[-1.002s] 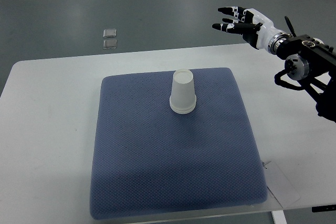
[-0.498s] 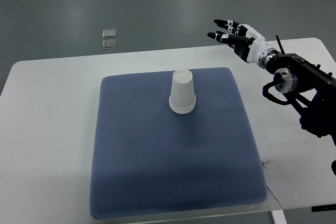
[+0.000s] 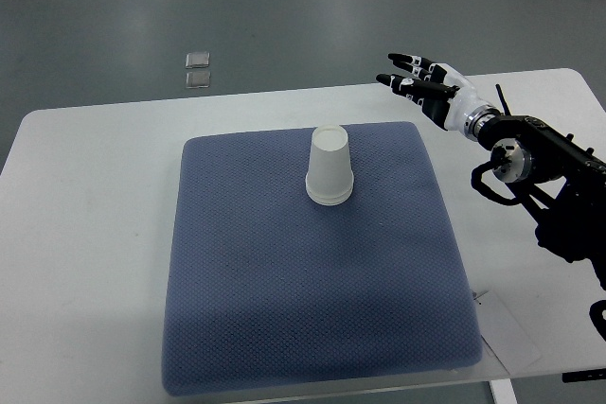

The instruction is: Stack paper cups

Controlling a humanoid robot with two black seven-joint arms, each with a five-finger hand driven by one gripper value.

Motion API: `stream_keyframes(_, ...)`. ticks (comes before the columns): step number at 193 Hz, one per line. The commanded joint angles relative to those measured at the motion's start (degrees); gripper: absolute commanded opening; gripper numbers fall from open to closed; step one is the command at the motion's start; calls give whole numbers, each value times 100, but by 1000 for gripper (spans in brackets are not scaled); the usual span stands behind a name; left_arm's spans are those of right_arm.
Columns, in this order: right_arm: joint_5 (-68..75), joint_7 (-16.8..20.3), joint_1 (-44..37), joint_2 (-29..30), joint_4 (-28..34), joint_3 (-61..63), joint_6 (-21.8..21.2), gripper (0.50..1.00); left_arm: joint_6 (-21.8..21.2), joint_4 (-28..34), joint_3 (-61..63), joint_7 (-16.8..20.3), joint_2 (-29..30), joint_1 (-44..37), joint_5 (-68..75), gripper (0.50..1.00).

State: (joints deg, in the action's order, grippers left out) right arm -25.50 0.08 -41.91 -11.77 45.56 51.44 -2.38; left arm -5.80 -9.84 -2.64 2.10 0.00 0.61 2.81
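White paper cups [image 3: 329, 169] sit unmoved on the pad [image 3: 312, 262] while the right hand [image 3: 426, 87], fingers released, has sunk lower.

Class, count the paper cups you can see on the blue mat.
1 visible: an upside-down paper cup on the blue mat, upper middle. Others may be nested inside; that cannot be told.

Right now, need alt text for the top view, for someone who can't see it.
An upside-down white paper cup stack stands on a blue-grey mat on a white table. The right robot hand hovers open over the table's far right edge, fingers spread and pointing left, holding nothing and well clear of the cups. No left arm shows.
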Motion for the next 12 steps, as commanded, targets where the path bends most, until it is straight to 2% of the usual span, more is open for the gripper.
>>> stream_keyframes(1, 1, 0, 51, 96, -170, 94, -237, 911, 0, 0, 0, 1, 0, 0, 0, 1000)
stream_keyframes(12, 1, 0, 78, 123, -258, 129, -360, 911, 0, 0, 0, 1, 0, 0, 0, 1000)
